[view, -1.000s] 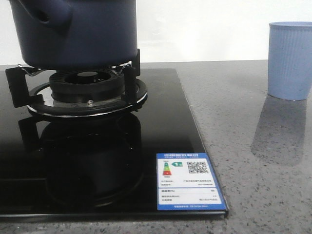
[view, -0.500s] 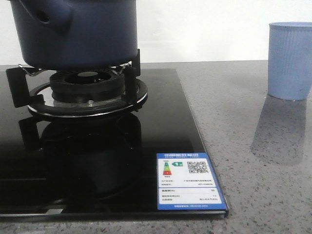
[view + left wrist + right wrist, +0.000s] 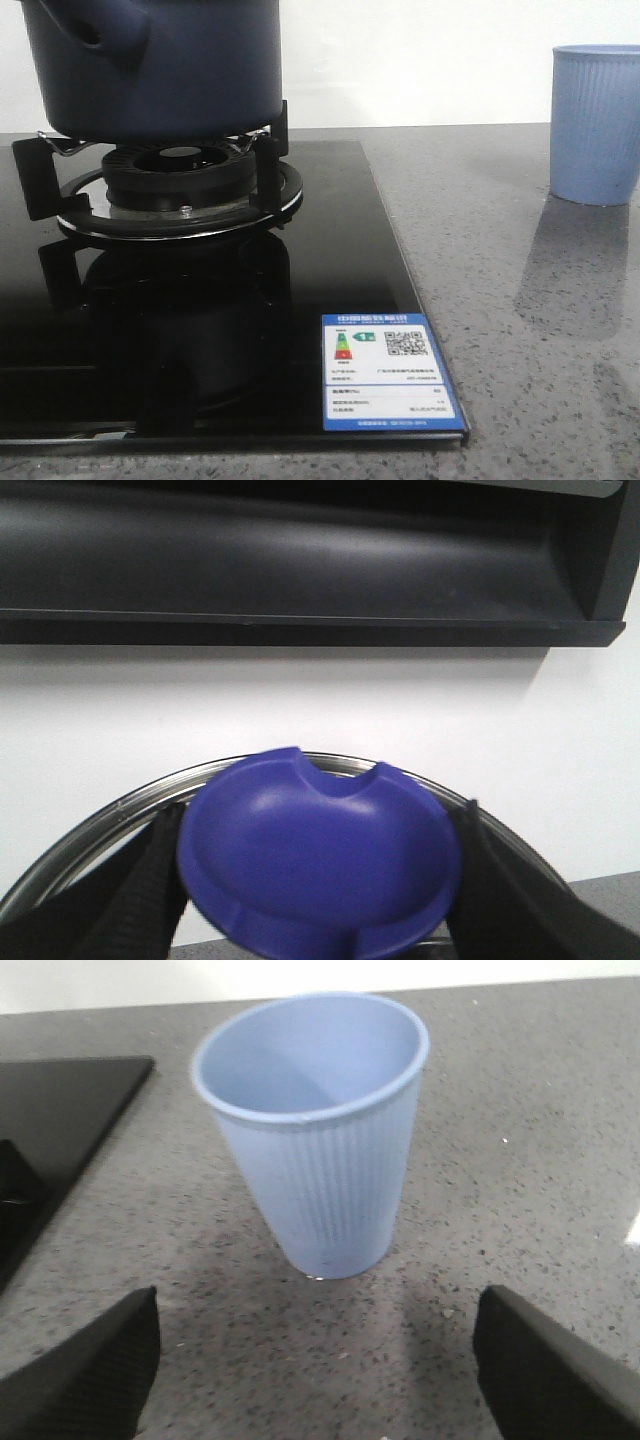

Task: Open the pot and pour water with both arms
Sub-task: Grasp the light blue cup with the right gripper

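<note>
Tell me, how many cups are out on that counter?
1. A light blue ribbed plastic cup stands upright on the grey speckled counter, right of the black glass stove. Others could be outside the views.

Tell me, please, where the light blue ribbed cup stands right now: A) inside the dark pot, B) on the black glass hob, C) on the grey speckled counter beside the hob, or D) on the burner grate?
C: the cup stands upright on the grey speckled counter, clear of the black hob, while the pot sits on the burner grate.
</note>
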Available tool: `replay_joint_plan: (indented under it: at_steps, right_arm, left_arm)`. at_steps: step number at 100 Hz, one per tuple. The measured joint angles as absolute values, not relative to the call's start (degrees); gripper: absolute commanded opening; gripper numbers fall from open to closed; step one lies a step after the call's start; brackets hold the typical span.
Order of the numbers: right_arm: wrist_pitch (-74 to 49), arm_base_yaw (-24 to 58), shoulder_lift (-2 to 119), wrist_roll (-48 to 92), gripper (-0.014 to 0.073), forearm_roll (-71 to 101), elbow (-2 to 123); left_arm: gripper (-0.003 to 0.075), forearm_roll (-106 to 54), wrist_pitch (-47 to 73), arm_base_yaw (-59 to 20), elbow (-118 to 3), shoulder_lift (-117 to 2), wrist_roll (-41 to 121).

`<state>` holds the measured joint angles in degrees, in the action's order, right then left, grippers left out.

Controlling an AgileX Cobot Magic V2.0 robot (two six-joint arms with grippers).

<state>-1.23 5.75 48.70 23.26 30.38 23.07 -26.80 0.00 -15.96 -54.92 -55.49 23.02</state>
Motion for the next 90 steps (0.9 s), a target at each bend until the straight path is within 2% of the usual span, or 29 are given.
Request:
replay_joint_plan:
  at_steps: [53, 90]
  right_arm:
    - [12.8, 9.8, 66.2, 23.3, 0.0578, 30.6, 27.5]
    - [14.5, 10.0, 75.1, 23.3, 0.0578, 31.0, 33.1]
  left_arm:
    - [0.0351, -26.8, 0.0, -16.0, -54.9, -55.5, 23.0]
    - [0.0351, -26.8, 0.0, -16.0, -54.9, -55.5, 23.0]
